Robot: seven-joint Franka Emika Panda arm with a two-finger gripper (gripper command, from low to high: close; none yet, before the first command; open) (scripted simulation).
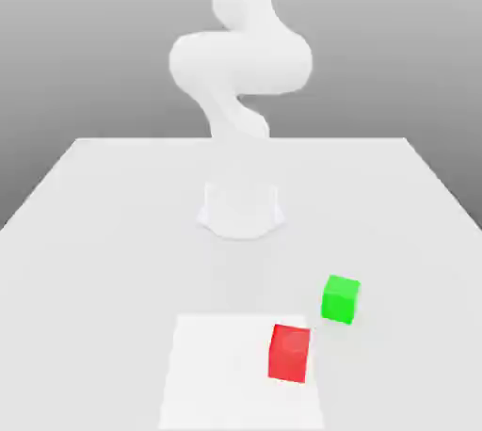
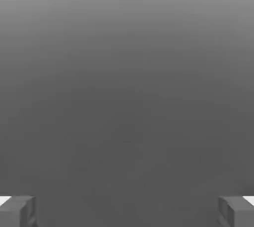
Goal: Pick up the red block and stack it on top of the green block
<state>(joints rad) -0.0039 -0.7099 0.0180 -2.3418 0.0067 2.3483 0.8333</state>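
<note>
The table (image 1: 113, 260) is the largest thing here, pale and plain, running out past the blocks. The robot arm (image 1: 241, 62) rises from it, white all over, with no brand name or label that can be read. In front lies a whiter square (image 1: 216, 373), with no print on it that can be made out. The claw (image 2: 127, 211) is spread wide in the hand view, its two fingers well apart and nothing between them.

The red block (image 1: 289, 354) sits on the square, near its edge on the exterior view's right. The green block (image 1: 341, 299) rests on the table just off the square, a little nearer the arm's base. Neither carries a letter or mark that can be read.

As for the task, none of it looks done: the blocks stand apart, so reaching, gripping, lifting, stacking and letting go all remain.
</note>
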